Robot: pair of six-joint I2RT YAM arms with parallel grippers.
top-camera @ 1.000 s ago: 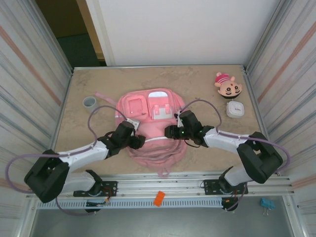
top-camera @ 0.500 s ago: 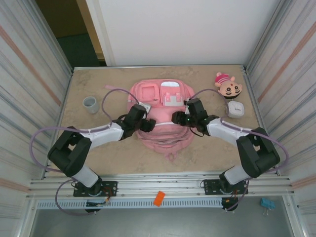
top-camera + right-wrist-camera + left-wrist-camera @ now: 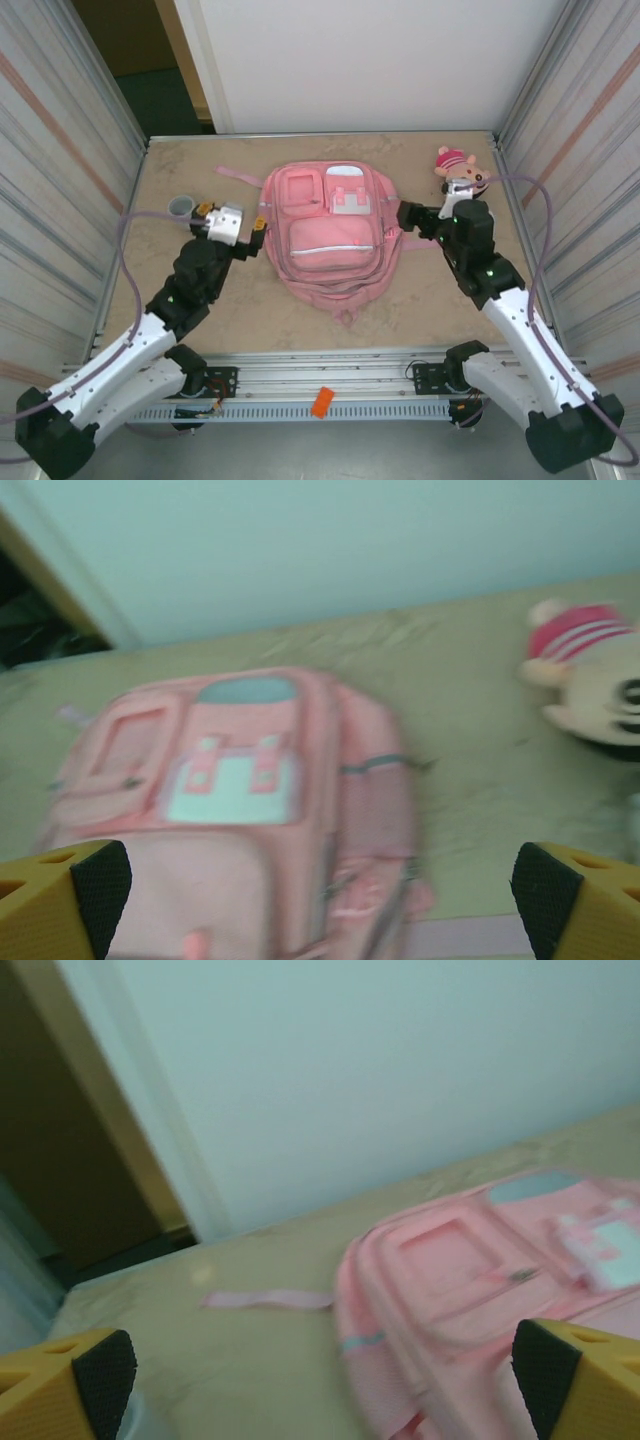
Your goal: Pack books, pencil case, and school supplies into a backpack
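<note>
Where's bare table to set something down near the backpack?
Widest bare table is the near strip between backpack and front rail, between the arms. Also the far strip along the back wall. Crowded: far-right corner by the plush head; the left gripper sits between grey cup and backpack.

Backpack (image 3: pixel 330 235) lies mid-table (image 3: pixel 430 300). Cup (image 3: pixel 181 207) stands left of it. Plush head (image 3: pixel 462 170) sits far right, apart from the backpack.

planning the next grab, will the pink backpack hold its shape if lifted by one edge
Probably not: the backpack is soft fabric lying flat with wrinkles at its near end, so a lifted edge would likely sag. It looks flat and thin, so it is probably light. The loose strap trailing beside it may drag or snag.
</note>
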